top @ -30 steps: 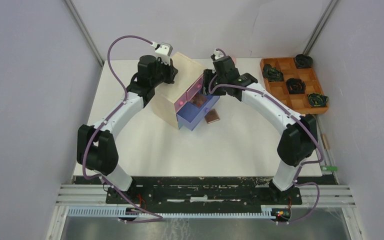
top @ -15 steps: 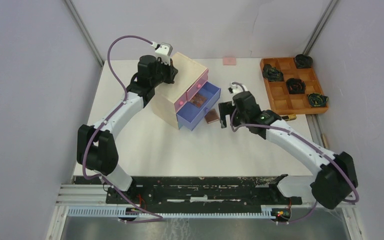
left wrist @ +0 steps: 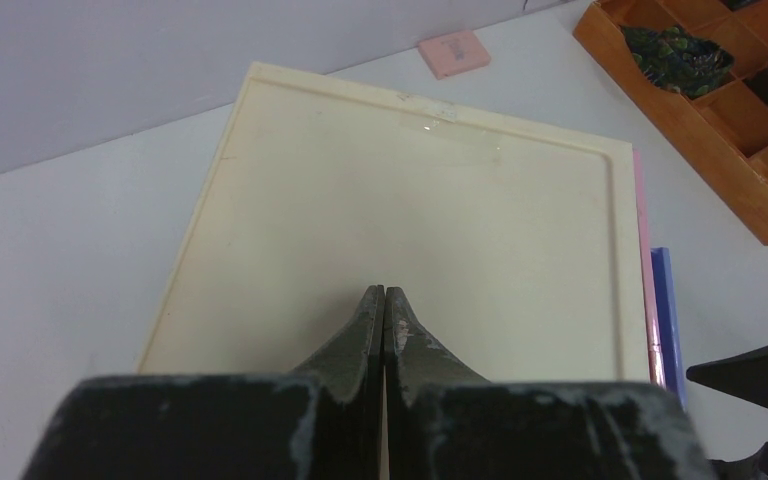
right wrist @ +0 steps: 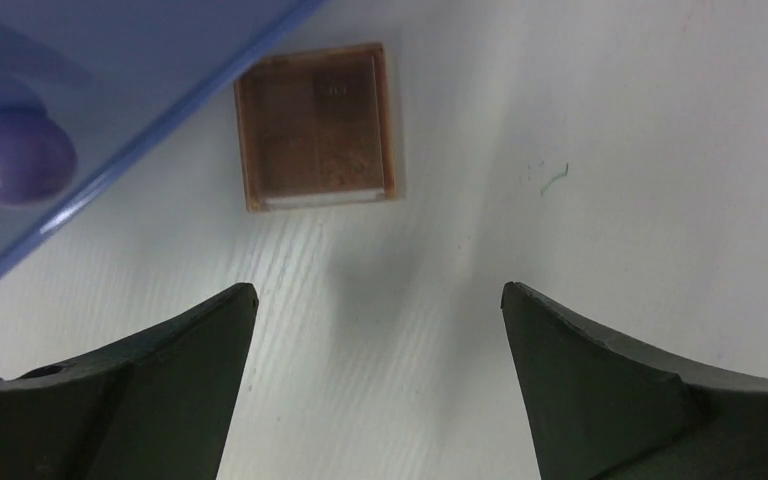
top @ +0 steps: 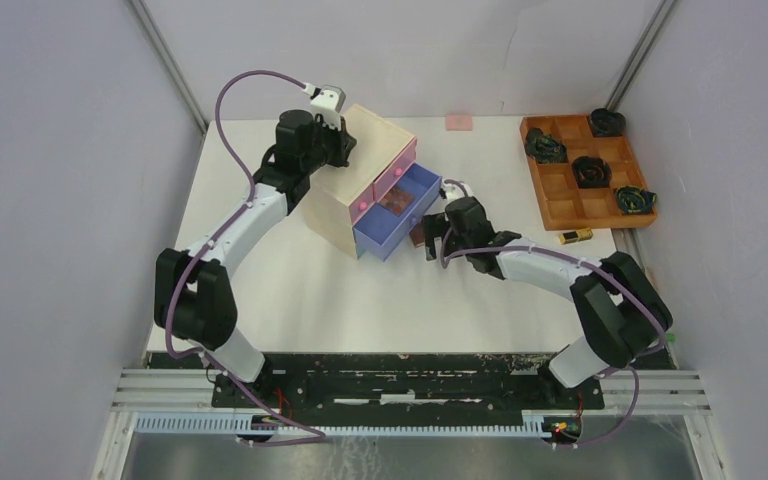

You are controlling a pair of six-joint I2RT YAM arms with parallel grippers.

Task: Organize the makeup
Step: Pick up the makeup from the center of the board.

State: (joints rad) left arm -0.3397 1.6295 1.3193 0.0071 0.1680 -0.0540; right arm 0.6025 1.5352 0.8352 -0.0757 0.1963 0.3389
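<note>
A brown palette (right wrist: 316,125) lies flat on the white table just off the open blue drawer (right wrist: 110,70). My right gripper (right wrist: 380,295) hovers open a little short of the palette, with nothing between its fingers. From above, the right gripper (top: 430,240) sits at the drawer's right corner and covers most of that palette. Another brown palette (top: 393,203) lies inside the blue drawer (top: 400,215). My left gripper (left wrist: 385,292) is shut and empty, resting over the top of the pale chest (left wrist: 410,200). A pink pad (top: 458,122) lies at the back and a gold tube (top: 573,236) to the right.
The orange-brown grid tray (top: 560,190) with dark coiled objects stands at the back right. The chest (top: 355,195) stands left of centre with its pink drawers (top: 392,178) above the blue one. A purple knob (right wrist: 10,155) sticks out of the drawer front.
My right arm left the drawer, swung out to the right, then came back to the palette on the table, and its jaws opened wide. The left arm stayed still.
</note>
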